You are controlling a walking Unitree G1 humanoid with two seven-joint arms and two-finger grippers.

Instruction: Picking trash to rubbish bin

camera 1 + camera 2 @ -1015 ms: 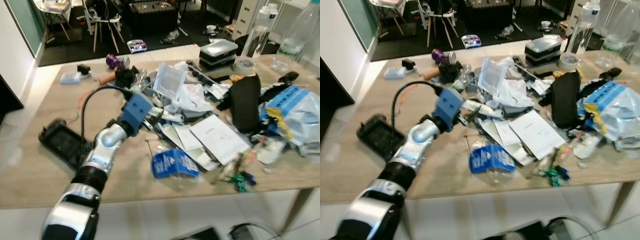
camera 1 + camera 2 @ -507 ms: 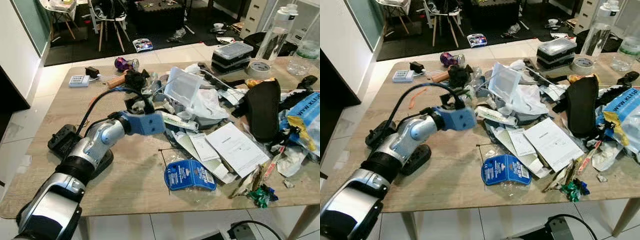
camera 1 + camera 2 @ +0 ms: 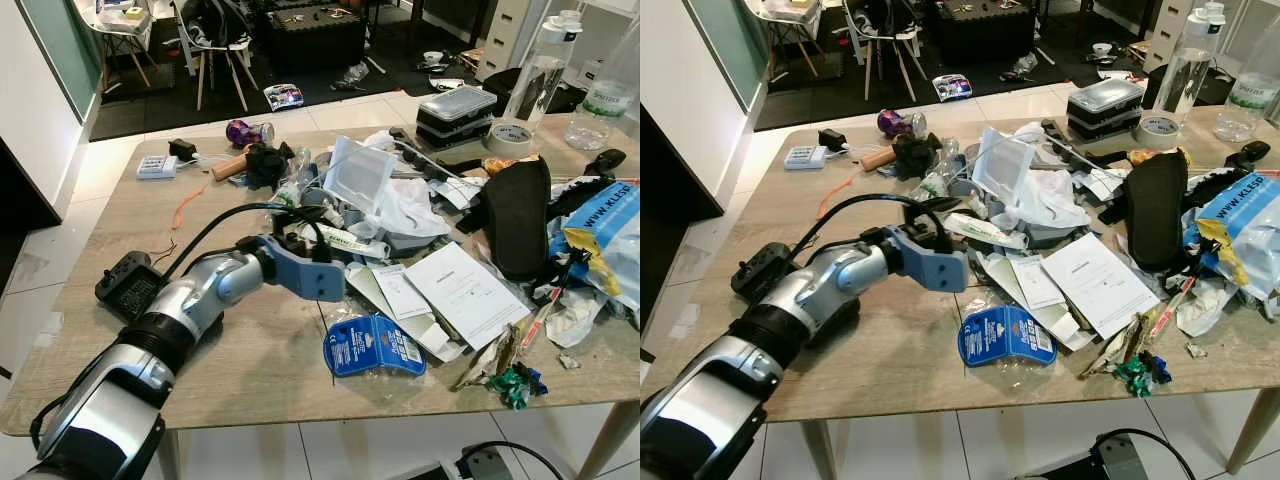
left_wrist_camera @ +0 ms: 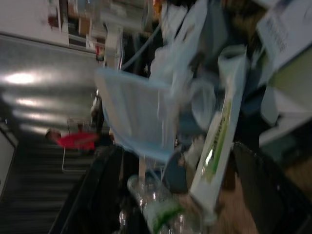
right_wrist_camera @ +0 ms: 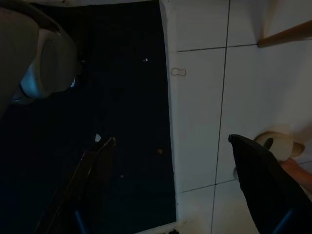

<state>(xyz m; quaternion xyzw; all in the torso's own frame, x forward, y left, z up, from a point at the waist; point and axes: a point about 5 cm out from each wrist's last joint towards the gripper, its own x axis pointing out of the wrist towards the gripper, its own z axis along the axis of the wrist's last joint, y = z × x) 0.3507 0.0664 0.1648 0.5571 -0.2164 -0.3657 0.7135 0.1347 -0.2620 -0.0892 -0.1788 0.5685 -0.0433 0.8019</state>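
Left wrist view puts your left gripper (image 4: pixel 178 180) — fingers apart — at the tube (image 4: pixel 214 146): light, crushable, so pinch mid-body

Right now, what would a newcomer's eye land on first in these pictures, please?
The heap of trash covering the right half of the wooden table: papers, plastic bags, a blue packet near the front edge. Then the left gripper, open, reaching from the table's left toward a white and green tube at the pile's edge.

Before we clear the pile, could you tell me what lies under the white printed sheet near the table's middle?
Under the white printed sheet other papers poke out on its left side. Whatever lies beneath its middle is covered.
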